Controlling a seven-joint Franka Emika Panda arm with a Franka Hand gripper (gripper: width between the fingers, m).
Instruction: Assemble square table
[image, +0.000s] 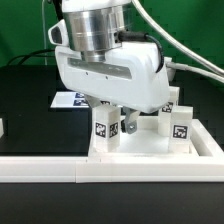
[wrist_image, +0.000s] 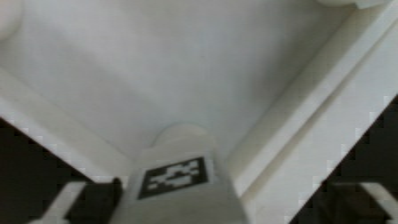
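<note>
The gripper (image: 117, 122) hangs over the square top (image: 150, 150) at the bench's near edge, against the border rail (image: 60, 168); its jaws straddle an upright leg (wrist_image: 175, 176), long axis vertical, though contact cannot be told; four tagged legs stand on one top; the marker board (image: 68, 100) lies behind.

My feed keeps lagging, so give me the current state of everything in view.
Large white plastic square table top: lying flat against the long white border rail.
White tagged legs: standing upright on the top.
White tagged leg: upright, between the fingers.
Gripper: low over the top; grip cannot be confirmed.
Marker board: flat on the table.
</note>
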